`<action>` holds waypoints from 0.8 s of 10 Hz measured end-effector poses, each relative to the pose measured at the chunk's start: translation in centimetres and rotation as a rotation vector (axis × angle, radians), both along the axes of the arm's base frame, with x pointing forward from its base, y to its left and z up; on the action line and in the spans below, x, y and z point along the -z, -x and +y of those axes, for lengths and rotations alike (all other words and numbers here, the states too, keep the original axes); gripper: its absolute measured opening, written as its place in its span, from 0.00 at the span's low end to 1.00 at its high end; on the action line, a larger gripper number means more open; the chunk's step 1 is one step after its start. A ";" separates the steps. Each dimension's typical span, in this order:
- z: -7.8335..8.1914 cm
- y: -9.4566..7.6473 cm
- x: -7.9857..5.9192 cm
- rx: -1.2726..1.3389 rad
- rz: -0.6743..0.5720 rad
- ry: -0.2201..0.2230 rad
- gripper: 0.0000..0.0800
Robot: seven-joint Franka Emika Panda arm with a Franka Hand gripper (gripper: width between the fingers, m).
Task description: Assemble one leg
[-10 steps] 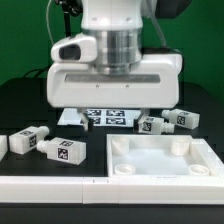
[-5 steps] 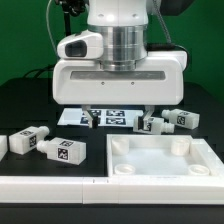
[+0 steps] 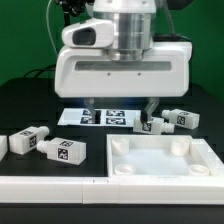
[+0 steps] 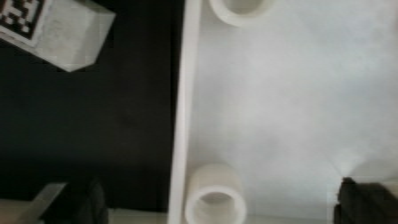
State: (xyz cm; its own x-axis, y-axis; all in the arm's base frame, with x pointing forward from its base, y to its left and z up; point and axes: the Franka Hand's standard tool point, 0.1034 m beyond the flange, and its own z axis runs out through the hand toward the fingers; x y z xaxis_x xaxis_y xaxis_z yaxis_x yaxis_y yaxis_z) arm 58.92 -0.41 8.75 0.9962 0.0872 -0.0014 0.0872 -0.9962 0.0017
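Note:
Four white legs with black-and-white tags lie on the black table. Two lie at the exterior view's left [image 3: 25,141] [image 3: 63,151] and two at its right [image 3: 153,125] [image 3: 182,118]. My gripper [image 3: 120,110] hangs open and empty above the table, over the left edge of the white tray-like panel [image 3: 160,160], with its right finger above the panel. In the wrist view the panel [image 4: 285,100] fills most of the picture, with two round sockets along its rim. One tagged leg [image 4: 63,35] lies beside it. The gripper [image 4: 226,198] shows as two dark fingertips wide apart, holding nothing.
The marker board [image 3: 105,117] lies flat behind the gripper. A long white ledge [image 3: 50,186] runs along the front of the table, and the panel sits against it.
The gripper has risen, and its two fingers now show below the hand. The legs and the panel have not moved.

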 end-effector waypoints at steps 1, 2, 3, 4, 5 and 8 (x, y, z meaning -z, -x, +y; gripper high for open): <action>-0.2 0.1 0.3 0.001 0.005 -0.002 0.81; -0.2 0.1 0.3 0.002 0.005 -0.002 0.81; -0.1 0.1 0.3 0.001 0.005 -0.003 0.81; -0.1 0.1 0.3 0.001 0.005 -0.003 0.81; -0.1 0.1 0.3 0.000 0.005 -0.003 0.81; -3.0 -0.3 -0.5 -0.224 -0.002 0.015 0.81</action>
